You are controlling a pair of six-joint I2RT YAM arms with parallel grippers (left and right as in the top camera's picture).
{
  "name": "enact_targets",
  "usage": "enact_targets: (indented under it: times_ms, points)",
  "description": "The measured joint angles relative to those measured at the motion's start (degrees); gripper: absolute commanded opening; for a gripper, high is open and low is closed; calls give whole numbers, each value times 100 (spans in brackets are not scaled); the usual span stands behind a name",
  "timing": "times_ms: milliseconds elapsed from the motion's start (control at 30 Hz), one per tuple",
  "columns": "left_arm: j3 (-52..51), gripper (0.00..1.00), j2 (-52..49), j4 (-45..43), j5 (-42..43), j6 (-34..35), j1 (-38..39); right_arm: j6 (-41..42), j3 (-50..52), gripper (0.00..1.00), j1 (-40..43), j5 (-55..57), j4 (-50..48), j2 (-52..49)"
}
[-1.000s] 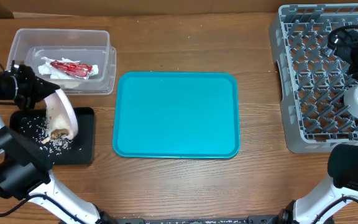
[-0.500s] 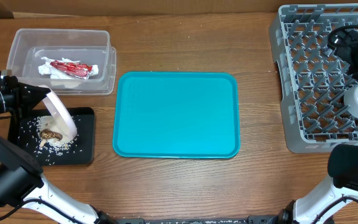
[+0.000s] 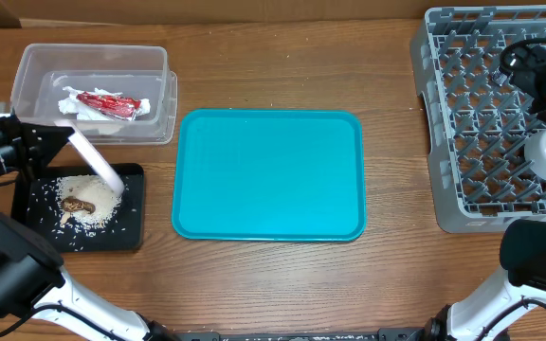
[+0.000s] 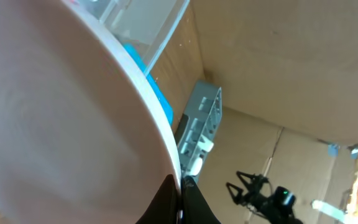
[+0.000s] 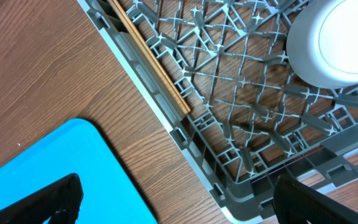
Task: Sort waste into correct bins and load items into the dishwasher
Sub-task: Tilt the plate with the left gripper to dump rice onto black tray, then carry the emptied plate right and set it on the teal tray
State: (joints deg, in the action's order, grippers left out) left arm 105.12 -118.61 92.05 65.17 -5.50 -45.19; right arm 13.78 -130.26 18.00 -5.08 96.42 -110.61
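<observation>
Plate [image 3: 95, 161] tilted over black tray [image 3: 133, 220], clamped in left pincer [image 3: 55, 140]; right pincer [image 5: 179, 202] gapes; wrapper [image 3: 107, 102] print unreadable.

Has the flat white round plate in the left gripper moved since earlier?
Yes. The white plate has turned more edge-on, its lower rim pulling back toward the shallow black rectangular tray's far edge.

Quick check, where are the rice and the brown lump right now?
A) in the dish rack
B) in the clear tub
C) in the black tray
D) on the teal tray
C: the rice and the brown lump lie in a pile in the black tray, just under the tilted plate.
</observation>
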Motion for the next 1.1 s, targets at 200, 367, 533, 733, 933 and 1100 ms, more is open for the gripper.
enact_targets:
  times_ms: [200,367,533,733,933,1100]
  points:
    - [-7,4,9,358,39,-118,-186,0,0,100,0,0,2,0]
    - [-11,4,9,457,46,-245,-216,-2,0,100,0,0,0,0]
    - [-44,4,164,455,24,-221,-87,0,0,100,0,0,2,0]
    - [-74,4,1071,457,-116,-197,638,0,0,100,0,0,2,0]
    - [-74,4,1818,466,-417,-195,1749,0,0,100,0,0,2,0]
    - [-76,4,1827,229,-909,-59,3060,-2,0,100,0,0,4,0]
